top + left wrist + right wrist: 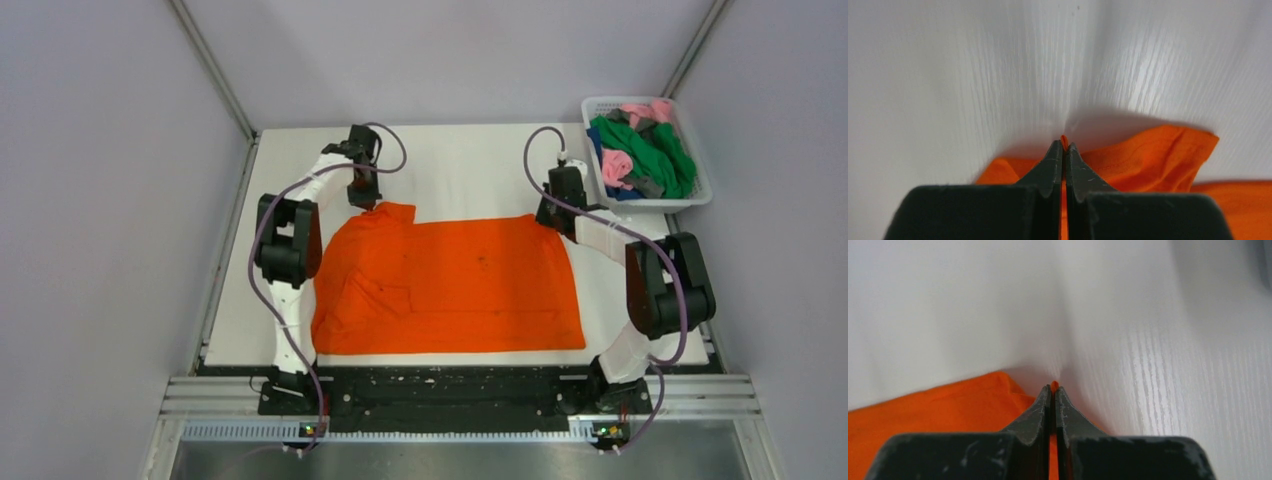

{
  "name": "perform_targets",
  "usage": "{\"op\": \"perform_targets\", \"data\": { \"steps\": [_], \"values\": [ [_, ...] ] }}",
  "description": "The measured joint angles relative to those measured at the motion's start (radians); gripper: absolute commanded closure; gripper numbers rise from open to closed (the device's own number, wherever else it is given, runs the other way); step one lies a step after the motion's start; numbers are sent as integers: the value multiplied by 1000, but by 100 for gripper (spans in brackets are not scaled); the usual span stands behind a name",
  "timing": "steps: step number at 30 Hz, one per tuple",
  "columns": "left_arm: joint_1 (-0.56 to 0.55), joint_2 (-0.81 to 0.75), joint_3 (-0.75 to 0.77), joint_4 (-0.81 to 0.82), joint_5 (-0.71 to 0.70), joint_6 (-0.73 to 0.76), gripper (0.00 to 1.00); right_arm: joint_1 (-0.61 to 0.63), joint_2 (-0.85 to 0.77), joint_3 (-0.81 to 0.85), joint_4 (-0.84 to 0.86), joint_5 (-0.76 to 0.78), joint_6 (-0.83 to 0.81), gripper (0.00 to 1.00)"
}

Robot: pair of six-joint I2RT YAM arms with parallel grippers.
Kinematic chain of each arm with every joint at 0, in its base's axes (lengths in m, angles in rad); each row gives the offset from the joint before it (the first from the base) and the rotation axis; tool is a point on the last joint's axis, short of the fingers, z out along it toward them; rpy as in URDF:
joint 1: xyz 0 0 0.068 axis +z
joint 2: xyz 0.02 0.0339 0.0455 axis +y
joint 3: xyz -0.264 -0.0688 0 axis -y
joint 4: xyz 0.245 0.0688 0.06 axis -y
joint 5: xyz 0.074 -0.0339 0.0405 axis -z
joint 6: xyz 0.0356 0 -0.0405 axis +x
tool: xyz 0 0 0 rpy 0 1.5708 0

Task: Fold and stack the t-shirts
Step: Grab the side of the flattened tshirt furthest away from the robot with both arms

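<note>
While one orange t-shirt (450,285) lies spread flat on the desk (470,170), its long axis running straight from the left gripper (368,203) to the right gripper (553,215), each of those two pinches a far corner of it, jaws pressed together on the cloth. Just right of the right gripper, one basket (660,204) holds green, pink, blue and grey t-shirts (650,150), too tangled to count.

Top view overhead, looking down; wrist views close, sharing orange t-shirt (1148,155) edges.
</note>
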Motion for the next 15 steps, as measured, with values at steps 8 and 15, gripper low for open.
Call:
{"op": "perform_targets", "data": {
  "steps": [8,15],
  "values": [
    [-60,-248,-281,77,-2,-45,100,18,-179,-136,19,-87,-20,100],
    [-130,-481,-511,125,-31,-81,100,21,-334,-212,-25,-96,-29,100]
  ]
}}
